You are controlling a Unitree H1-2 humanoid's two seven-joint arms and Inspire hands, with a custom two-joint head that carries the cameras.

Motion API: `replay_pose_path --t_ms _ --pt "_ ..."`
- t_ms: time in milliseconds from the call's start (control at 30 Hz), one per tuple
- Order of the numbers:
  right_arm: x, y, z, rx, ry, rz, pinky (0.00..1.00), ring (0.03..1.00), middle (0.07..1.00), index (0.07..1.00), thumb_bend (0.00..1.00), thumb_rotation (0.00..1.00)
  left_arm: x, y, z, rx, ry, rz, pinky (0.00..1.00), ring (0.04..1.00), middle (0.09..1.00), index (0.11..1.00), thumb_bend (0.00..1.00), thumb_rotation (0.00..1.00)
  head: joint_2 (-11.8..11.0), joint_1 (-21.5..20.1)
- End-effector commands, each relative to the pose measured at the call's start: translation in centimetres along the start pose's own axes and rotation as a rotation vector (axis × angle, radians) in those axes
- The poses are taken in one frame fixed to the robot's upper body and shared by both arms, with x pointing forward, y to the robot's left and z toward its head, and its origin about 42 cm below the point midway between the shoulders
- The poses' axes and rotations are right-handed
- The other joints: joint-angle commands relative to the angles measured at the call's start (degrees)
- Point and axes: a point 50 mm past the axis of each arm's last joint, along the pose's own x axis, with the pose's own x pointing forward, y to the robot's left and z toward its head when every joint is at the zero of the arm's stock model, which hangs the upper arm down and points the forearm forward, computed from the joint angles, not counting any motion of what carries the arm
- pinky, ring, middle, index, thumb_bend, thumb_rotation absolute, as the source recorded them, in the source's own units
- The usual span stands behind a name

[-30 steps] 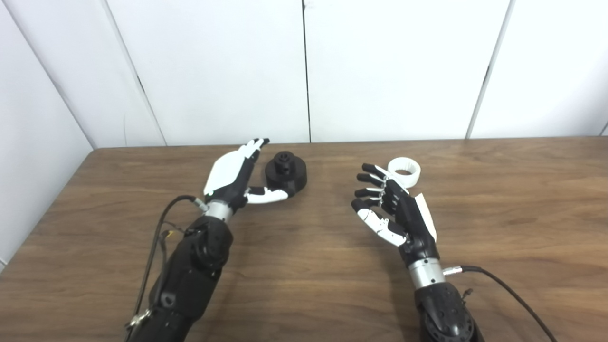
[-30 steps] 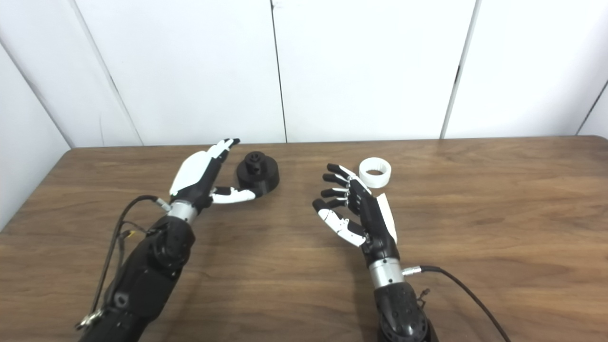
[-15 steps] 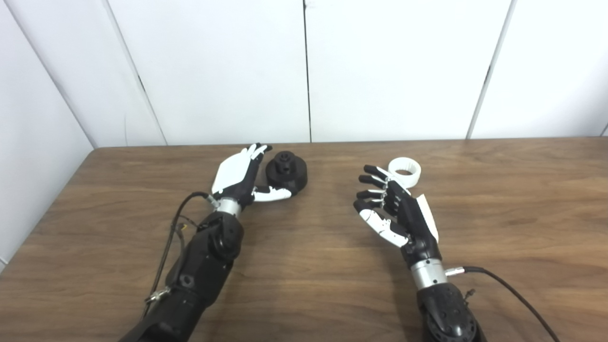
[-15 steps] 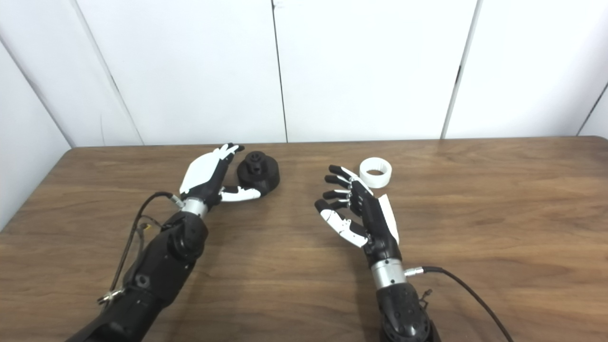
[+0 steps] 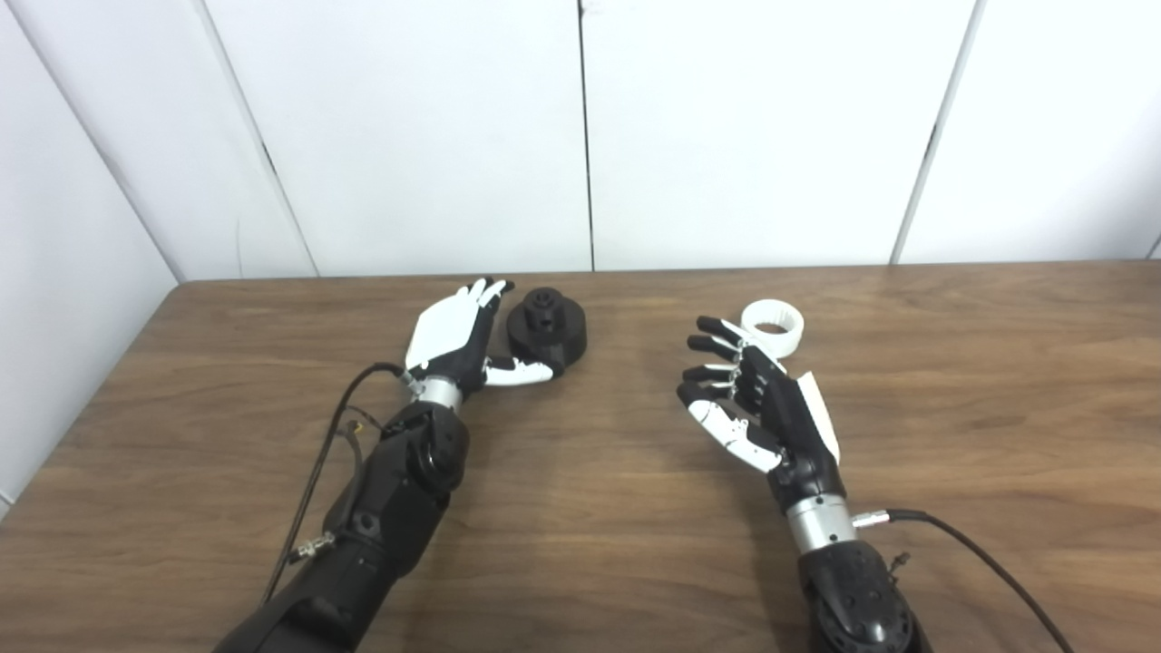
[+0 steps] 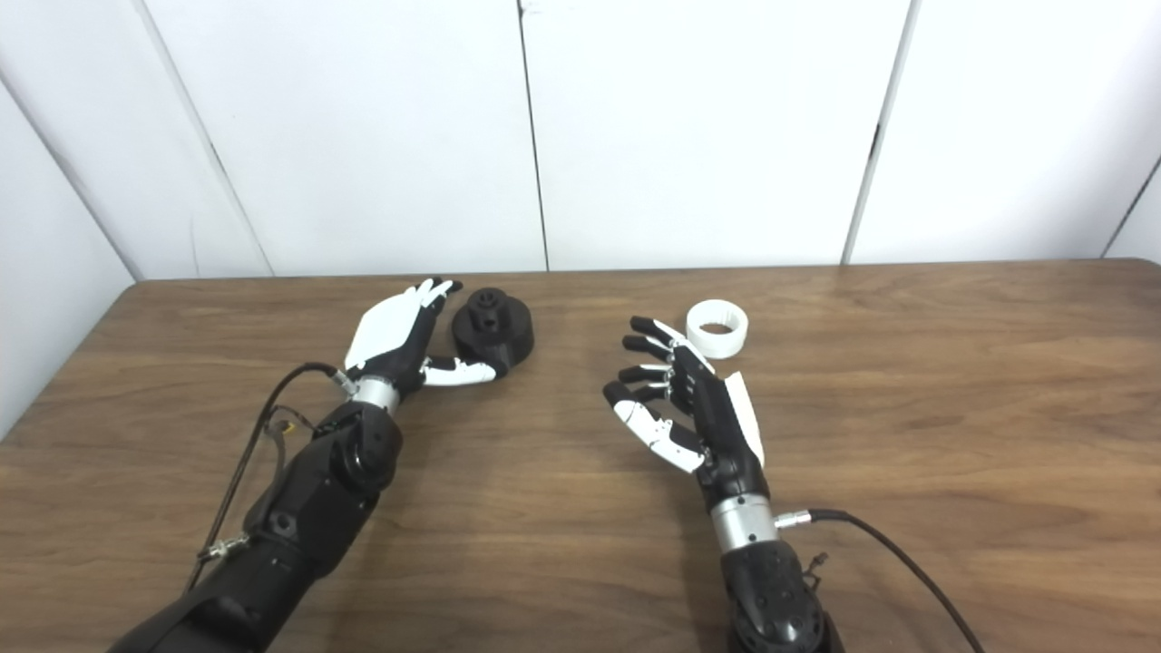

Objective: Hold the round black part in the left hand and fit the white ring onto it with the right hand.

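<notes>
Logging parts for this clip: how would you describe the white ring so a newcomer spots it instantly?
On the wooden table, look toward the far edge, right of centre, just beyond the fingertips of the half-closed right hand. The white ring lies flat there, hole up, the only white loose part; the other is a round black part.

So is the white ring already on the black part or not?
Not on. The white ring lies alone on the table, apart from the black part.
</notes>
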Motion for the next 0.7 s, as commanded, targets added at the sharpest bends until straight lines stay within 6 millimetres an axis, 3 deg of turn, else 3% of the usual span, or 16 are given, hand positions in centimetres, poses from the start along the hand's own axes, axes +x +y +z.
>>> replay_pose_path --t_ms 0,667 --pt "-2.0 -1.3 -1.8 -0.043 0.051 0.001 0.56 0.657 0.787 0.824 0.55 0.40 2.2 3.5 2.1 0.022 -0.058 0.096 0.93 1.000 1.000 0.919 0.98 0.48 0.10 -0.06" --pt "-2.4 -1.7 -1.5 -0.059 0.057 -0.007 0.56 0.659 0.789 0.820 0.55 0.43 2.7 1.9 2.1 -0.018 -0.038 0.037 0.94 1.000 1.000 0.858 1.00 0.44 0.69 -0.44"
